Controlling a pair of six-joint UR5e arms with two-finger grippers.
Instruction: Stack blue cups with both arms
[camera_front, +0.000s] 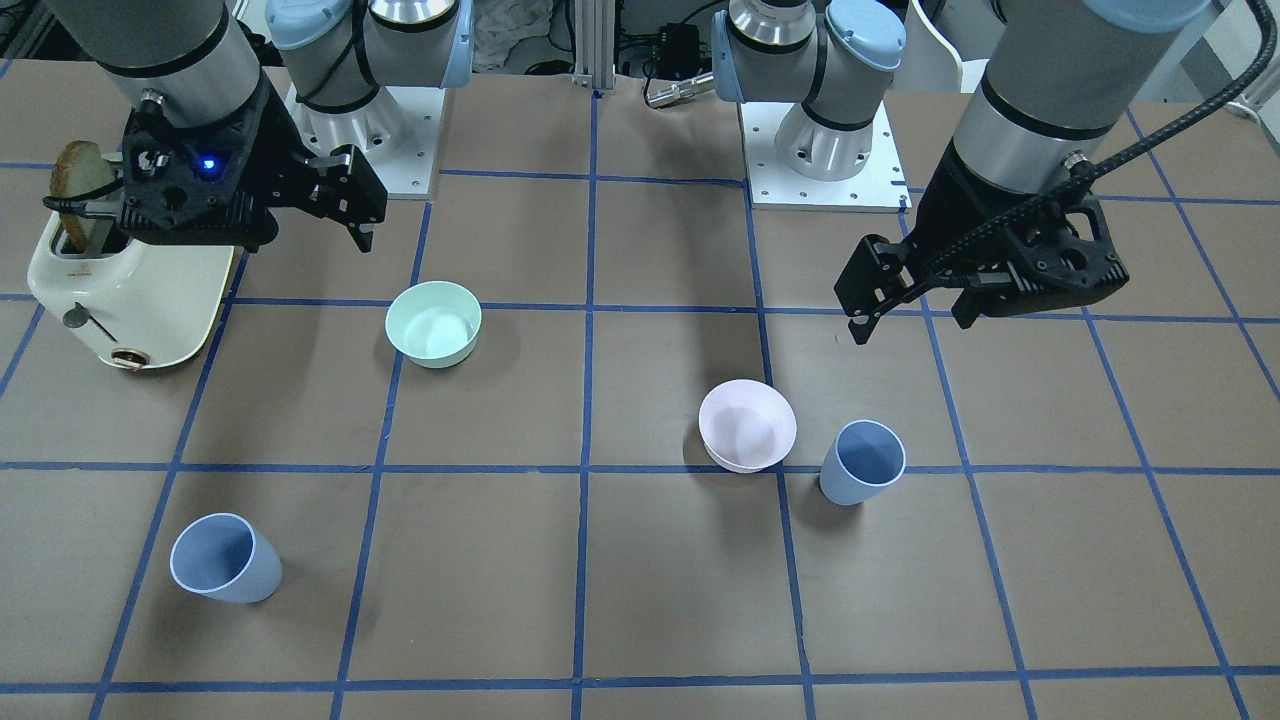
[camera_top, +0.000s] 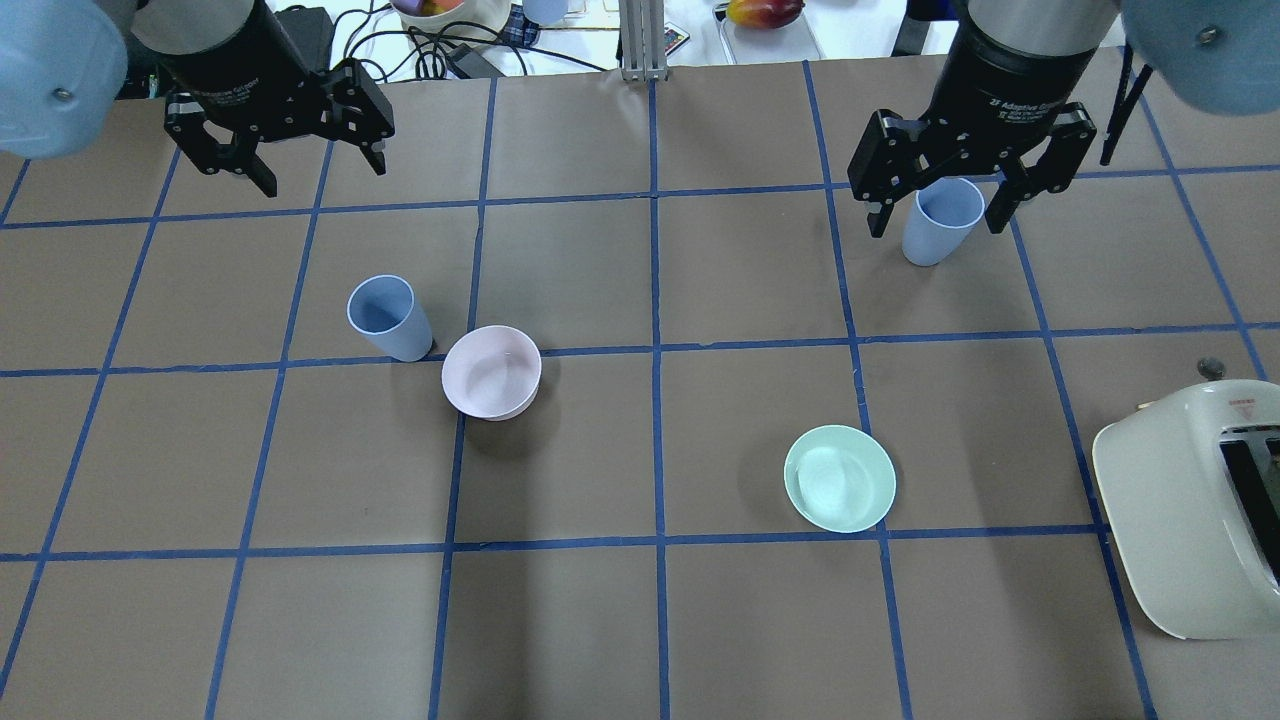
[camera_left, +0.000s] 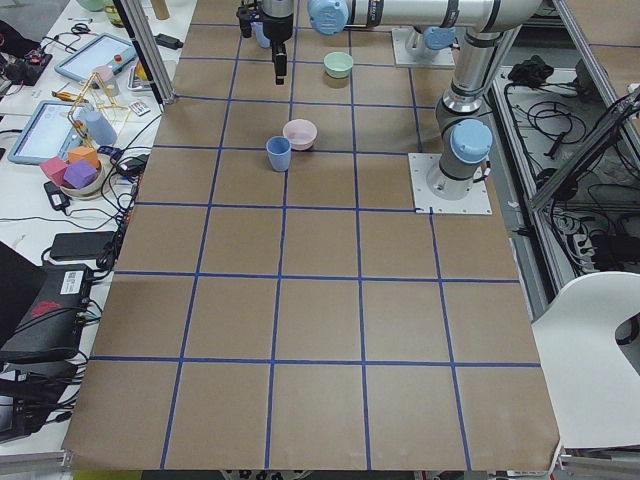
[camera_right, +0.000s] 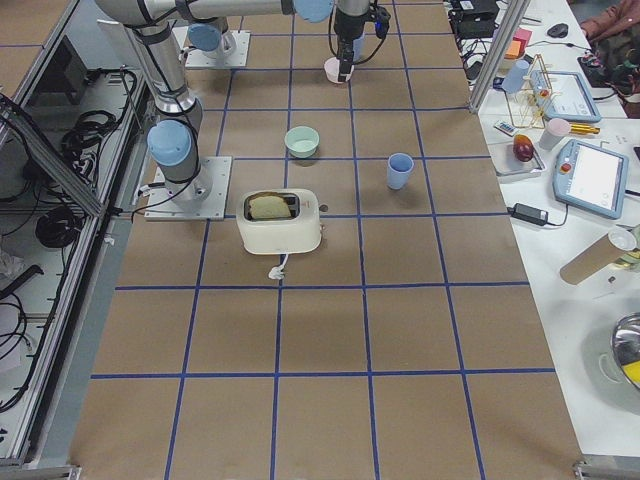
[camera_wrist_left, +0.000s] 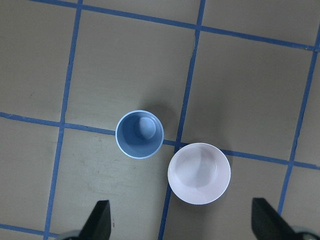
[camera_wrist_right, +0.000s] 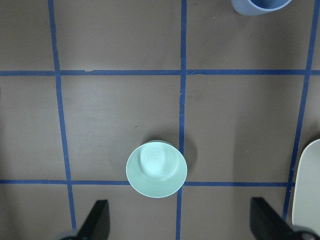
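Observation:
Two pale blue cups stand upright and apart on the table. One blue cup (camera_top: 388, 317) stands next to the pink bowl, and in the left wrist view (camera_wrist_left: 140, 134) it lies below and ahead of my left gripper (camera_top: 320, 175). That gripper is open, empty and high above the table. The other blue cup (camera_top: 941, 220) stands alone on the far right side (camera_front: 225, 558). It shows only at the top edge of the right wrist view (camera_wrist_right: 260, 6). My right gripper (camera_top: 937, 225) is open, empty and raised well above the table.
A pale pink bowl (camera_top: 491, 372) almost touches the left cup. A mint green bowl (camera_top: 839, 478) sits under the right wrist camera (camera_wrist_right: 156, 168). A cream toaster (camera_top: 1190, 510) with toast in it stands at the robot's right edge. Blue tape lines grid the brown table.

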